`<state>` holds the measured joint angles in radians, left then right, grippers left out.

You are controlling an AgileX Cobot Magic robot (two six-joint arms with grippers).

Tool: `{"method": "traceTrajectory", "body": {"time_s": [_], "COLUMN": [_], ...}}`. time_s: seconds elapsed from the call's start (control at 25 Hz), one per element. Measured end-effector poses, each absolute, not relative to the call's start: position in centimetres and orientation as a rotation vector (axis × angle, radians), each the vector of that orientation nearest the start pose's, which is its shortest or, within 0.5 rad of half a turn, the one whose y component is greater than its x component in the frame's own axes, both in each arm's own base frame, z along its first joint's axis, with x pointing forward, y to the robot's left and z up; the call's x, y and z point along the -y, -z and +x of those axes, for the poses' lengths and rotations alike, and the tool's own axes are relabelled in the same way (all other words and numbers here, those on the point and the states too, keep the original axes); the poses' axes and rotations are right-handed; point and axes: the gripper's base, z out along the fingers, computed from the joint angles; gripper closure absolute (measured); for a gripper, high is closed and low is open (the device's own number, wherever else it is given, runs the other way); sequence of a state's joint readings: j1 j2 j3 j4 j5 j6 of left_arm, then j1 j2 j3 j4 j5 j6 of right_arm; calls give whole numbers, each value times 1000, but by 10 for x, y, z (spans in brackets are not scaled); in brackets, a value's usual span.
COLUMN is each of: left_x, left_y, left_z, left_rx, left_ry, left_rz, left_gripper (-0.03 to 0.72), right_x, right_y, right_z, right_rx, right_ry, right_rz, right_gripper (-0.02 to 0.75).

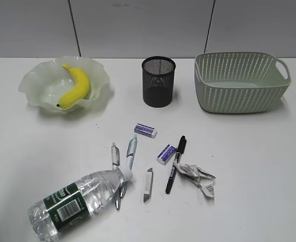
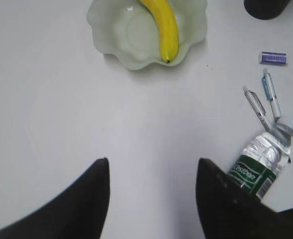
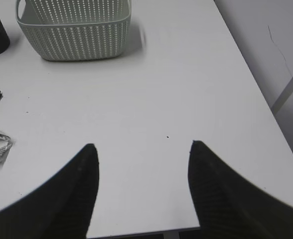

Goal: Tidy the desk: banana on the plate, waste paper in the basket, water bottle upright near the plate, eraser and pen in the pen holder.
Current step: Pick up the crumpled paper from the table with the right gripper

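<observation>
The banana (image 1: 76, 85) lies in the pale green wavy plate (image 1: 34, 83) at the back left; both also show in the left wrist view, banana (image 2: 165, 30) and plate (image 2: 111, 40). The water bottle (image 1: 75, 201) lies on its side at the front left, beside my left gripper (image 2: 153, 162), which is open and empty. The waste paper (image 1: 199, 177) sits at the front middle, next to a black pen (image 1: 176, 162). Two erasers (image 1: 145, 130) (image 1: 166, 154) lie near the black mesh pen holder (image 1: 158, 80). The basket (image 1: 241, 80) stands at the back right. My right gripper (image 3: 141, 147) is open and empty over bare desk.
Two clear pens (image 1: 132, 150) (image 1: 115, 154) and a grey pen-like stick (image 1: 147, 184) lie by the bottle's cap. The desk's right edge (image 3: 266, 109) and front edge run close to my right gripper. Neither arm shows in the exterior view.
</observation>
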<state>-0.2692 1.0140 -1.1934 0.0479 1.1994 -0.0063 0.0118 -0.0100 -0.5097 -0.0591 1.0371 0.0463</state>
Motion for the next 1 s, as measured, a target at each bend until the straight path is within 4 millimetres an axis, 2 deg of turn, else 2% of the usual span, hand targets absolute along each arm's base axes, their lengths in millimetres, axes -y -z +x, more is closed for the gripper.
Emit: {"method": "traceTrajectory", "body": {"time_s": [0.12, 0.2, 0.4, 0.52, 0.68, 0.76, 0.88, 1.0], "left_x": [30, 24, 12, 6, -1, -4, -5, -5], "left_y": [-384, -372, -335, -313, -293, -289, -288, -288], "left_z": [121, 99, 51, 29, 5, -5, -10, -10], "left_rx": [-2369, -2308, -2203, -2158, -2074, -2018, -1986, -1986], "left_ry": [85, 97, 117, 123, 134, 141, 145, 146], "left_rz": [315, 306, 291, 284, 272, 263, 258, 259], "left_gripper": [273, 273, 277, 284, 288, 290, 291, 293], "right_x": [5, 5, 5, 5, 5, 4, -2, -15], "right_y": [-282, -282, -282, -282, -282, -283, -291, -298], "right_z": [-7, -7, -7, -7, -7, -7, 2, 21], "right_rx": [-1999, -1999, -1999, -1999, -1999, -1993, -1983, -1998], "right_ry": [33, 33, 32, 32, 32, 39, 36, -49], "right_rz": [37, 37, 37, 37, 37, 8, -131, -318], "right_gripper": [281, 281, 281, 281, 281, 281, 281, 281]}}
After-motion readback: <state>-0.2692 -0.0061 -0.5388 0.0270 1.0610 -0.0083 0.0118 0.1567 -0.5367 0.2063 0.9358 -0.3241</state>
